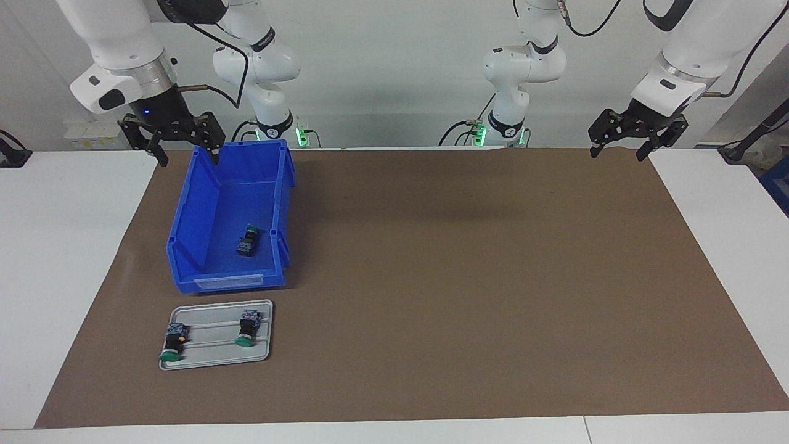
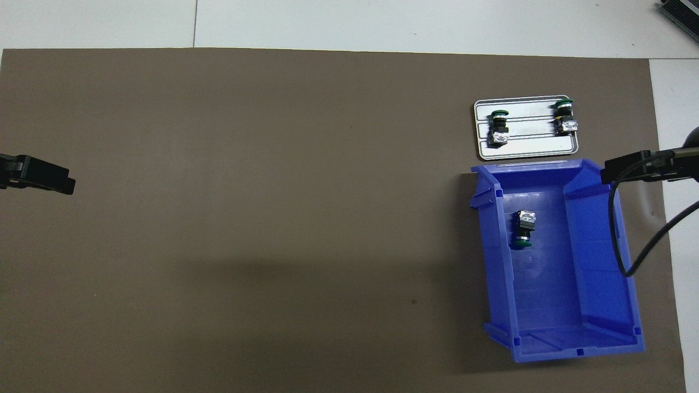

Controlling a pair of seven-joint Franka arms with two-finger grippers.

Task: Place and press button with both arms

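Item: green-capped button point(image 1: 248, 240), lying on its side on the floor of the blue bin point(image 1: 185, 246), well below the rim. Beside the bin, farther from me, a grey tray point(image 1: 216, 357) already carries two like buttons: one plain point(image 1: 248, 330), one with a yellow spot point(image 1: 173, 341). My right gripper point(image 1: 182, 148) hangs over the bin's farther end, fingers spread and empty; my left gripper point(image 1: 622, 143) waits over the brown mat point(image 1: 462, 277) at its own end, likewise spread and empty. Risk, as I judge it: the bin's tall walls could catch a finger on the way down, and the small rounded cap may roll or slip. Open room: broad bare mat between the bin and the left arm's end.
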